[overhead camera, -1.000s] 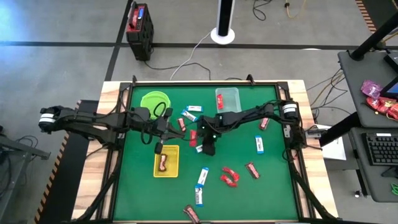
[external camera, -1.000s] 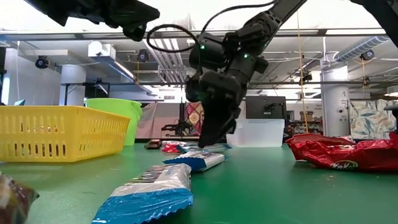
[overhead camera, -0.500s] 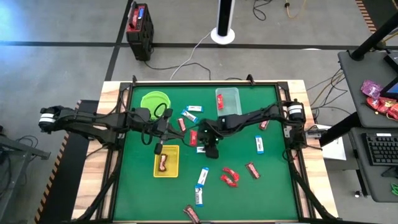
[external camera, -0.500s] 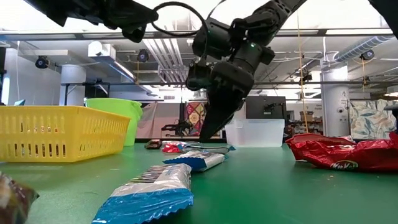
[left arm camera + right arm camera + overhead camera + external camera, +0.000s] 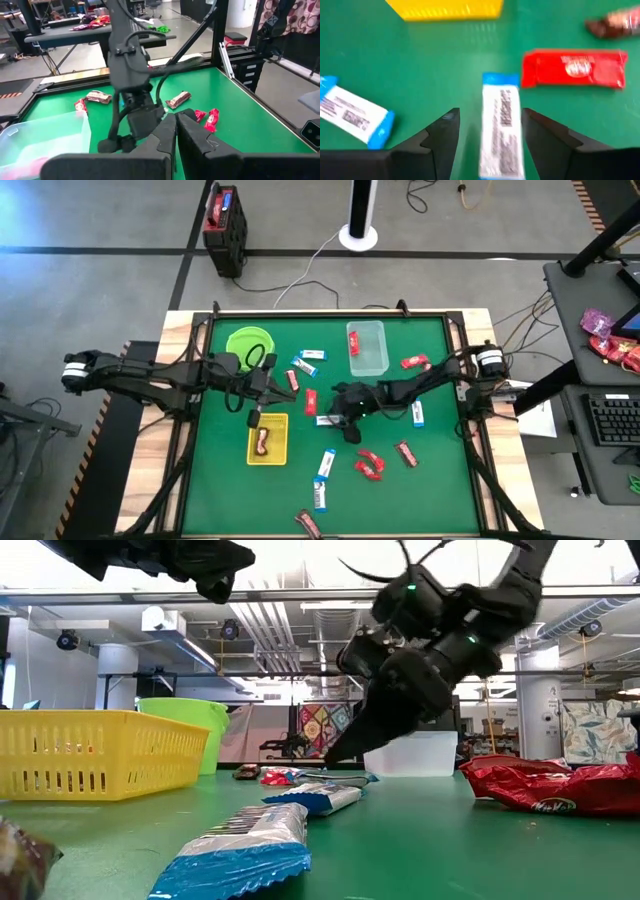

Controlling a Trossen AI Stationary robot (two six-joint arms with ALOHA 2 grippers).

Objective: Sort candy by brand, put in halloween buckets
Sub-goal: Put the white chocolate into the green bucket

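My right gripper (image 5: 336, 421) is low over the middle of the table and open. In the right wrist view its fingers (image 5: 490, 115) stand on either side of a blue-and-white candy (image 5: 501, 125) that lies flat on the mat, with a gap on each side. A red candy (image 5: 574, 69) lies just beyond it. My left gripper (image 5: 256, 418) hangs shut over the far end of the yellow basket (image 5: 267, 438), which holds a brown candy (image 5: 262, 442). The lime-green bucket (image 5: 250, 340) and the clear tub (image 5: 367, 345) stand at the far side. A red candy (image 5: 353, 340) lies in the tub.
Loose candy is scattered over the green mat: blue-and-white bars (image 5: 325, 463) (image 5: 417, 413) (image 5: 313, 355), red ones (image 5: 368, 465) (image 5: 310, 400) and brown ones (image 5: 405, 452) (image 5: 308, 523). Both arms cross the middle of the table. A raised frame (image 5: 455, 430) borders the mat.
My right wrist has drawn back toward the table's right edge. Its gripper has tipped from pointing steeply down to a flatter slant, with the fingertips staying by the blue-and-white candy at mid-table.
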